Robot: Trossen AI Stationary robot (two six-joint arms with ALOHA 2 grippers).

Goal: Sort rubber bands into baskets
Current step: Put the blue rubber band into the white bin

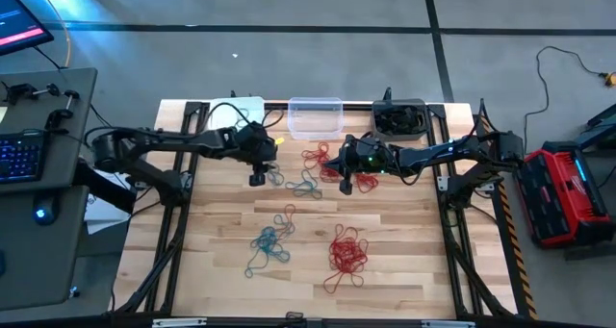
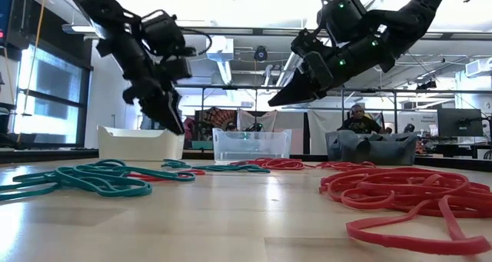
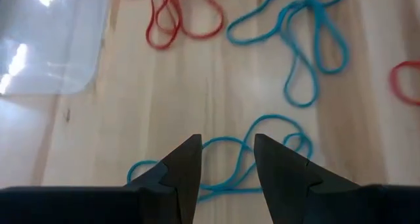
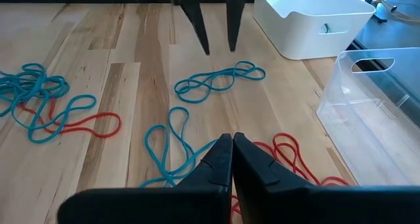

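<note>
left end effector [image 3: 226, 161] hovered over desk [image 1: 404, 232], fingers spread above teal rubber band [image 3: 230, 165] near white basket [image 1: 238, 112]. right end effector [image 4: 231, 159] hung with fingers pressed together, empty, above red rubber bands [image 1: 316, 157] before clear basket [image 1: 316, 116]. dark grey basket [image 1: 399, 118] stood alongside. more bands lay scattered mid-desk.

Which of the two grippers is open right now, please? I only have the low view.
Observer: The left gripper is open; its wrist view shows the fingers apart.
Operator: What lies beneath it?
Observer: A teal rubber band on the table, its loop showing between the fingers.
Operator: And the right gripper?
Observer: The right gripper is shut, above other teal bands and red bands near the clear basket; I see nothing held.
</note>
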